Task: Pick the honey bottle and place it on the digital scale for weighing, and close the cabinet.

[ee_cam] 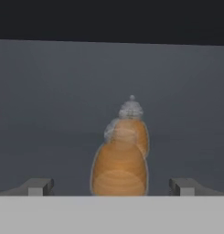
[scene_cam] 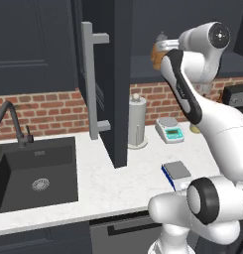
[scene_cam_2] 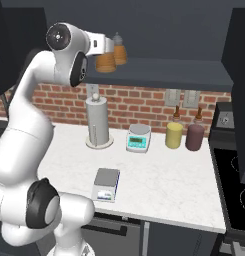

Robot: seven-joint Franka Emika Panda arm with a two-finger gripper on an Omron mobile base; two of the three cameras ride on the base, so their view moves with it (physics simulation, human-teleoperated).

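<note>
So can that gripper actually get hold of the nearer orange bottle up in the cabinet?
Probably yes. The gripper is open, its fingertips either side of the honey bottle, with nothing between. The ribbed bottle stands just behind it.

There is no writing here that can be read. The white scale (scene_cam_2: 138,138) has a teal display panel at its front, but whatever is on it is too small and blurred to make out. The digital scale (scene_cam_2: 106,184) shows a plain white front panel with no legible digits or brand. The two orange bottles on the cabinet shelf (scene_cam_2: 164,68) carry no visible label, nor do the yellow jar (scene_cam_2: 174,135) and the dark red jar (scene_cam_2: 195,137).
</note>
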